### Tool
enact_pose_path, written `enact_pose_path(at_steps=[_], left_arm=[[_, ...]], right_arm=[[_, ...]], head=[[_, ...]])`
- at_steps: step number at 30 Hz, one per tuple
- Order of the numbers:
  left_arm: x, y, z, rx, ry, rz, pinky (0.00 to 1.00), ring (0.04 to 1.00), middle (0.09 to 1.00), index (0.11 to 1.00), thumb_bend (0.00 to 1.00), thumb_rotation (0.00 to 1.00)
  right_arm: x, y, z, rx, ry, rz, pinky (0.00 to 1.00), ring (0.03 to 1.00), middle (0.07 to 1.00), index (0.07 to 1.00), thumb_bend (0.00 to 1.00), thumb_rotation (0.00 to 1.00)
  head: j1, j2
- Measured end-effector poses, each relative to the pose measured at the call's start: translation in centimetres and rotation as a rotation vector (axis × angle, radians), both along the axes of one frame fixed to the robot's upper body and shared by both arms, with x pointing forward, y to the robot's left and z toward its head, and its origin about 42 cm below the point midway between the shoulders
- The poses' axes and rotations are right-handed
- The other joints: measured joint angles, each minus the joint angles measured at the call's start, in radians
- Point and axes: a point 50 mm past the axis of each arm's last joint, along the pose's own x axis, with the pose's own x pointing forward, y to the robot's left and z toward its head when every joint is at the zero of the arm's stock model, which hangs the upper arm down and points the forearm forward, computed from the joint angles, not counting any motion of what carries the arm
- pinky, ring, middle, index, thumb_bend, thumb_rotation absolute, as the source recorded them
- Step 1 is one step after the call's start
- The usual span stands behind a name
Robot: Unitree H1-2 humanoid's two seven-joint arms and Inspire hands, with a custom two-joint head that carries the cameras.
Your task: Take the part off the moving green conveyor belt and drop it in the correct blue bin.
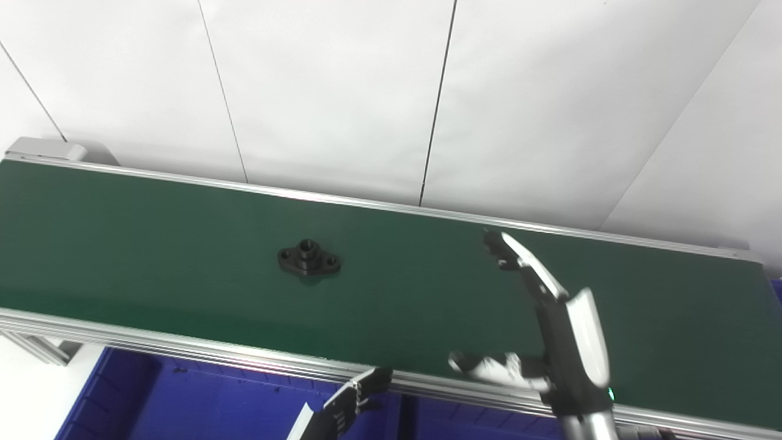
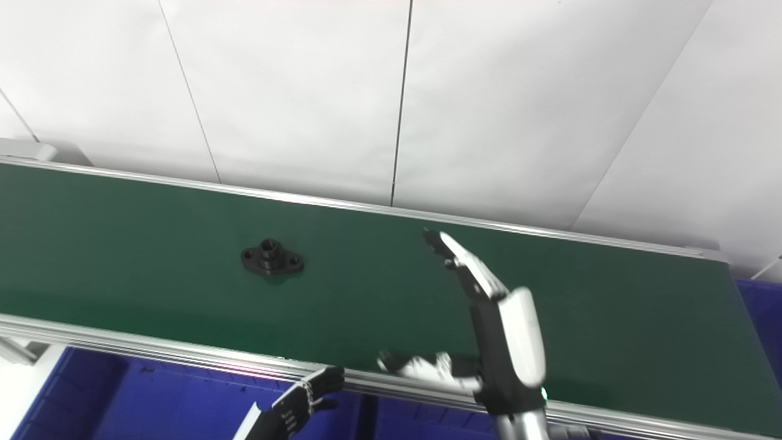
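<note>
A black flanged part with a raised centre boss lies flat on the green conveyor belt, left of the middle. My right hand is open above the belt's right half, fingers stretched up and thumb out to the left, well right of the part and apart from it. My left hand is low at the bottom edge, over the blue bin in front of the belt; only its fingertips show. The part also shows in the right eye view.
The belt's aluminium front rail runs between the bins and the belt. A second blue bin lies to the right of the first, and a blue edge shows past the belt's right end. White wall panels stand behind.
</note>
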Motion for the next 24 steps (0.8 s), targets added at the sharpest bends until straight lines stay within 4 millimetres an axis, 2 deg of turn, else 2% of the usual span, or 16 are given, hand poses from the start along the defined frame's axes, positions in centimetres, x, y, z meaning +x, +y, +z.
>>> enact_pose_path(at_steps=[10,15,20,24], left_arm=[[-0.1,-0.2,-0.8,0.013,0.026,-0.024,0.78,0.855,0.861,0.814,0.9,0.88],[-0.1,-0.3,-0.9,0.014,0.033,-0.038,0.78,0.852,0.86,0.812,0.91,0.89],[-0.1,-0.5,-0.8,0.011,0.034,-0.047,0.79,0.852,0.856,0.811,0.92,0.89],[-0.1,-0.5,-0.9,0.012,0.035,-0.051,0.79,0.856,0.863,0.812,0.92,0.9]], right_arm=[[3.8,1.8,1.9,-0.137,0.06,-0.05,0.62,0.766,0.83,0.844,0.82,0.67],[6.2,2.8,2.1,-0.328,0.032,-0.082,0.62,0.759,0.811,0.849,0.82,0.61],[8.8,3.0,1.6,-0.513,-0.009,-0.121,0.63,0.756,0.81,0.853,0.85,0.54],[10.1,3.7,0.8,-0.572,0.003,-0.125,0.61,0.731,0.796,0.869,0.87,0.48]], head=[[-0.014,-0.021],[-0.012,-0.026],[-0.009,-0.034],[-0.017,-0.038]])
